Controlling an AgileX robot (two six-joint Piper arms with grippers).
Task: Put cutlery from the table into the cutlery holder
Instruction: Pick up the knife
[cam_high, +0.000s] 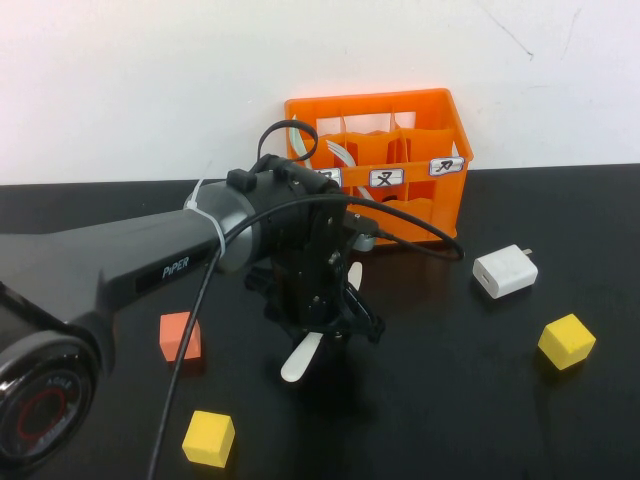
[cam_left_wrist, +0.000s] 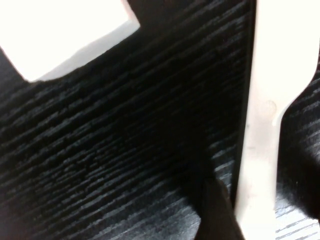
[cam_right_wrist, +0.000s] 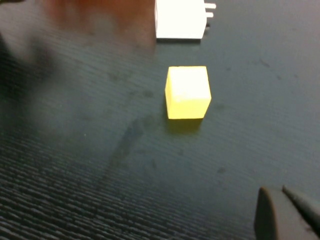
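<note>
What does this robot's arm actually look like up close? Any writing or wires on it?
The left arm is a smooth dark-grey tube lettered "PiPER" in white, with a white cable tie and loose black cables. Its left gripper is a blocky black unit over the table. Only a dark fingertip of the right gripper shows.

White charger (cam_high: 504, 271) right of centre; yellow cube (cam_high: 566, 341) near it; second yellow cube (cam_high: 209, 438) front-left; orange cube (cam_high: 180, 336) beside.

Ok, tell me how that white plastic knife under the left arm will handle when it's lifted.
The knife looks thin and flat on the table, so probably light, slightly bendy, and hard to get under. Its glossy plastic may slip or pivot in the left gripper above it. The right gripper hangs near a yellow cube.
</note>
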